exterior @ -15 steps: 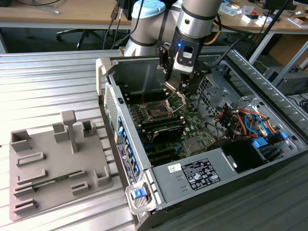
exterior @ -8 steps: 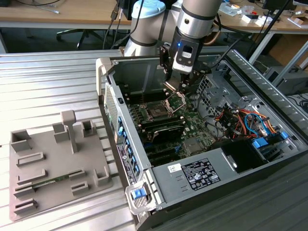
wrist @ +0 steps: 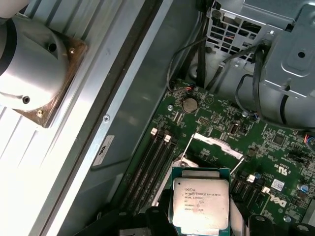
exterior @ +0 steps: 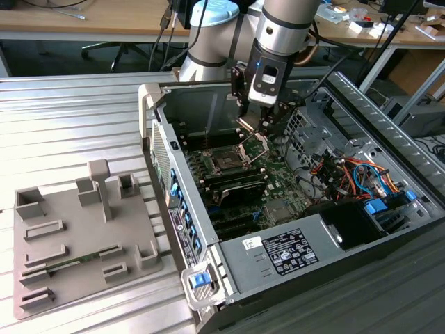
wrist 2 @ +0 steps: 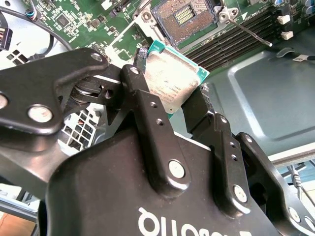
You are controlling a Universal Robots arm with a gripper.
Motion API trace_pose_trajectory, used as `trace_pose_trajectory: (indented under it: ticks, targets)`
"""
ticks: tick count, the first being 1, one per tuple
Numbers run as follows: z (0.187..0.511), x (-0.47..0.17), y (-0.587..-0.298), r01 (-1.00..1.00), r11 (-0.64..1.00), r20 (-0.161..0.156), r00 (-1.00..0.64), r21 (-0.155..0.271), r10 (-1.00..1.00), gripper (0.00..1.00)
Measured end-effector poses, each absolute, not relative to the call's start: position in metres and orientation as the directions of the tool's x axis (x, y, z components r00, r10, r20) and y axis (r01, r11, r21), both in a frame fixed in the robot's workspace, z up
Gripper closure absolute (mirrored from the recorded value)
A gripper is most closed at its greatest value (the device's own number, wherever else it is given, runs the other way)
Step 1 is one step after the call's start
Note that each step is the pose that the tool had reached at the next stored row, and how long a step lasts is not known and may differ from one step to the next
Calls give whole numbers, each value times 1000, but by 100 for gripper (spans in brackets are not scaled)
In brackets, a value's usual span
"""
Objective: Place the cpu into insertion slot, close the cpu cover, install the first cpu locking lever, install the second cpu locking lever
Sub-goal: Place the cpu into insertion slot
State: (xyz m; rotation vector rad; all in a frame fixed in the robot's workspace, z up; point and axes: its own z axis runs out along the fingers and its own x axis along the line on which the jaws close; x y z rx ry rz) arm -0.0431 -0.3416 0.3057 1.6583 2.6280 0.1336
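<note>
Between the fingers [wrist 2: 147, 113] of the gripper [wrist 2: 167, 87] sat the cpu [wrist 2: 172, 73], pinched by two opposite edges. Likely so nothing touched the metal face or the underside. Beyond the fingertips the insertion slot [wrist 2: 184, 19] was empty and apart from the chip. The cpu cover [exterior: 254, 145] stood hinged up, leaving the socket open. Chip not yet seated.

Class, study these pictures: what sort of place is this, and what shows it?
Likely a robotics lab or workshop: a robot arm, its gripper holding the cpu, hangs over an open computer case on a ribbed metal bench, with desks behind.
</note>
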Motion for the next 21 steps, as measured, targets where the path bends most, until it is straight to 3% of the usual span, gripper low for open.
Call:
trace_pose_trajectory:
  ticks: [21]
  targets:
    - [306,-43,-342,925,369,19,-372,89,928,45]
